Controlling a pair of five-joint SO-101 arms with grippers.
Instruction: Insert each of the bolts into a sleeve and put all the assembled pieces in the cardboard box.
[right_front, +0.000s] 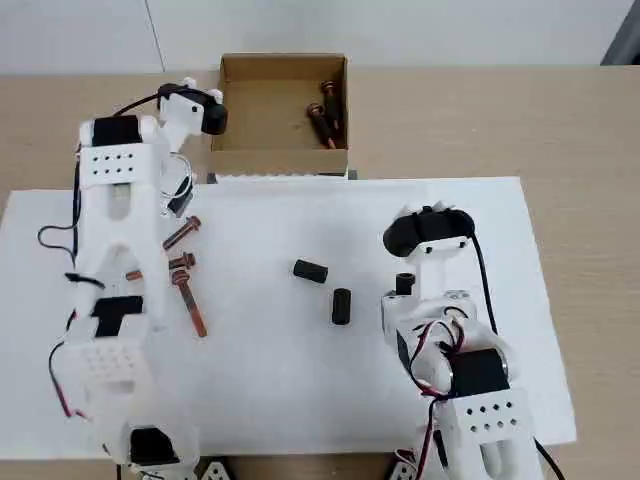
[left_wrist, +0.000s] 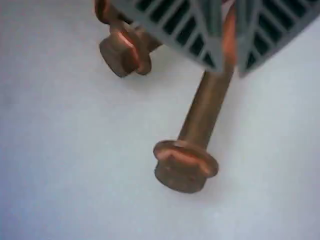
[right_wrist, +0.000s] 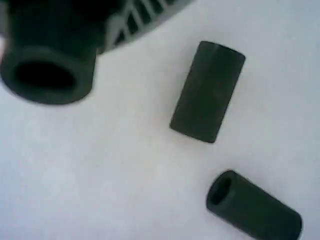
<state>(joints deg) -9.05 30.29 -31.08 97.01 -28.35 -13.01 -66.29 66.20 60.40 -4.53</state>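
On the white sheet (right_front: 270, 400) spread over the counter (right_front: 580, 130), the left gripper (left_wrist: 227, 42) is clenched on the shank of a bolt (left_wrist: 200, 115), its ribbed jaws closed on either side of the copper-coloured rod. The bolt's flanged head points away from the gripper and sits low over the sheet, with a shadow just beneath it. A second bolt (left_wrist: 125, 50) lies just beside the gripper, its head showing. In the high view, other bolts (right_front: 190, 300) lie loose on the sheet next to the left arm.

The right gripper (right_front: 404, 290) grasps a black sleeve (right_wrist: 47, 72), which stands roughly upright with its open bore facing the wrist camera. Two loose sleeves (right_wrist: 207, 92) lie on their sides on the sheet near it, apart from each other and from the held one. In the high view they lie between the two arms.

The cardboard box (right_front: 232, 110) stands at the far edge of the sheet, open at the top. Assembled pieces (right_front: 325, 115) lie inside it, against the wall on the right arm's side.
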